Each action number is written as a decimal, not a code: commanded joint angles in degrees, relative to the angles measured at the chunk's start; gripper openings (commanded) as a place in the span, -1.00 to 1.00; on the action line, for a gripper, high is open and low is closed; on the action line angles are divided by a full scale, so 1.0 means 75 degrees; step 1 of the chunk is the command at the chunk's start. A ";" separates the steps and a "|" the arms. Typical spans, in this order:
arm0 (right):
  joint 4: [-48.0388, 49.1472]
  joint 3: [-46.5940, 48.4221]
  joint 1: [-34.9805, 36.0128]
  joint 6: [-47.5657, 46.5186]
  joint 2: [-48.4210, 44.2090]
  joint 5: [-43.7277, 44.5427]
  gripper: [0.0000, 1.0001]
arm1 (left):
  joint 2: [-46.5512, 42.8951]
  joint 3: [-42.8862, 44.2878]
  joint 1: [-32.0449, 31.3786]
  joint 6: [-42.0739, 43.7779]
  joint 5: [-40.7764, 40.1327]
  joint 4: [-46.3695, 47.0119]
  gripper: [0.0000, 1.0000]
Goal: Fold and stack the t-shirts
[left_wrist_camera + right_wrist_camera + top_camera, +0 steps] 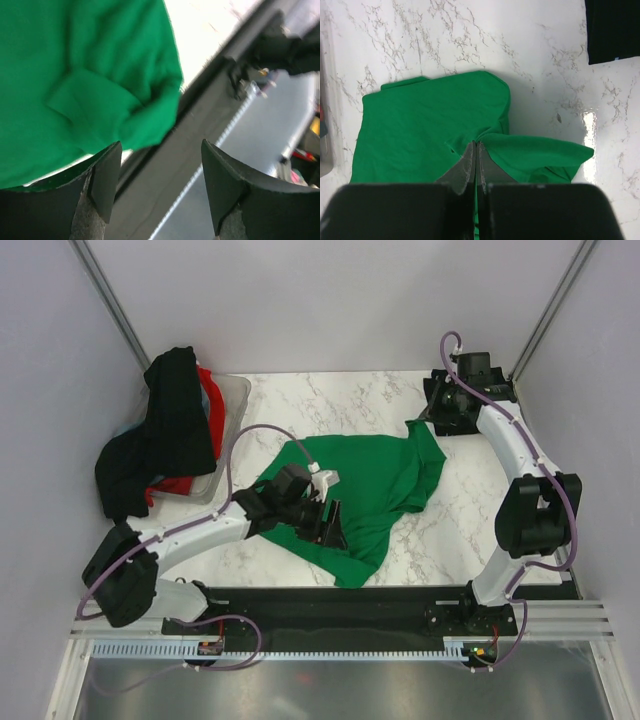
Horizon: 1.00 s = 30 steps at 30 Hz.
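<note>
One green t-shirt (370, 480) pinched by one right pincer (476, 146).

The place is a robotics lab test cell. Two robot arms (190, 530) are bolted to a black rail (340, 602) on aluminium framing (340, 648) and trail looped cables (255, 432). Bare pale panels (330, 300) and metal corner posts (112, 302) box in a marble-patterned counter (470, 530).

White marble tabletop (330, 400); plain pale walls (330, 300) w/ metal corner posts (108, 302).
</note>
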 commanded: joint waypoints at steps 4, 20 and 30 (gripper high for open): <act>0.0605 -0.0502 0.0062 -0.0213 -0.0471 -0.0494 -1.00 | 0.1184 0.2136 0.0290 0.0868 -0.3492 -0.1285 0.49; 0.0723 -0.2365 0.1655 0.0138 -0.2487 -0.0330 -1.00 | 0.5718 0.5759 0.3525 0.0375 -0.4271 -0.1673 0.47; 0.0817 -0.2812 0.1832 0.0009 -0.2536 -0.0072 -1.00 | 0.6752 0.6592 0.3607 0.0234 -0.3698 -0.1697 -0.95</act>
